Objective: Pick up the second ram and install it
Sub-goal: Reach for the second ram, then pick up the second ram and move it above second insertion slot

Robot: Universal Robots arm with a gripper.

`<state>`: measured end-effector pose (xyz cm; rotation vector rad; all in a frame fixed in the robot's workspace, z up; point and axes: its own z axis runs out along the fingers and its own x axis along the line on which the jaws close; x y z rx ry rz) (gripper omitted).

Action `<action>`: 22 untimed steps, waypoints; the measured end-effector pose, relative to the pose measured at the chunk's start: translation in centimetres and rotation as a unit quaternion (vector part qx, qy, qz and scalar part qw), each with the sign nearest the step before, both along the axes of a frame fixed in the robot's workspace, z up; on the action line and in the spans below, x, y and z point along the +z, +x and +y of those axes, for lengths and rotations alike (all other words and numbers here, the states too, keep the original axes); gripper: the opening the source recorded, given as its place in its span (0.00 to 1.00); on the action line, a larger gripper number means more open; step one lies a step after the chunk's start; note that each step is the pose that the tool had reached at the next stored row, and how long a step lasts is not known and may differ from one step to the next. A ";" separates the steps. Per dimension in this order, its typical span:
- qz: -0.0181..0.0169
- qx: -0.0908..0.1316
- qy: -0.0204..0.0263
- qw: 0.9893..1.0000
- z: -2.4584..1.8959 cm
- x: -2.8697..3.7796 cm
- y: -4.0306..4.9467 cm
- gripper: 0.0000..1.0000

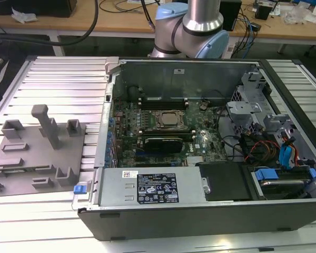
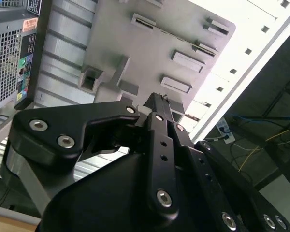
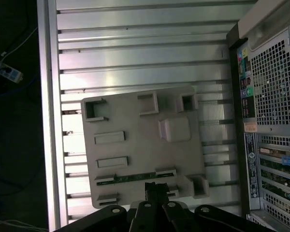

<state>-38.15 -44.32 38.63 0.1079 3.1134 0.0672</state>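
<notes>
Exterior view. The slatted table (image 1: pixel 63 79), at 9 o'clock of the open computer case (image 1: pixel 200 224), lay free from above except for the grey holder plate (image 1: pixel 37 158), whose low blocks (image 1: pixel 73 128) and one tall post (image 1: pixel 46 126) rose from it. Within the case, drive cage (image 1: pixel 247 113) and cables (image 1: pixel 263 147) crowded 3 o'clock; the motherboard (image 1: pixel 163 126) at centre lay uncovered. The arm base (image 1: pixel 189 26) blocked 12 o'clock. The gripper (image 3: pixel 155 185) hung over the plate.

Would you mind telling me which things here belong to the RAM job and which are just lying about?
Job: second ram in the grey holder plate; gripper nearest it; motherboard.
Lying about: power strip; power supply; blue cables.
</notes>
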 end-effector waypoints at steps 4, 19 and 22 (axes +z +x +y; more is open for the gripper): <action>0.000 0.000 0.000 1.000 -0.01 -0.01 0.00 0.11; 0.000 0.104 -0.013 0.995 -0.03 -0.31 -0.06 0.11; 0.001 0.129 -0.021 0.991 -0.05 -0.32 -0.05 0.11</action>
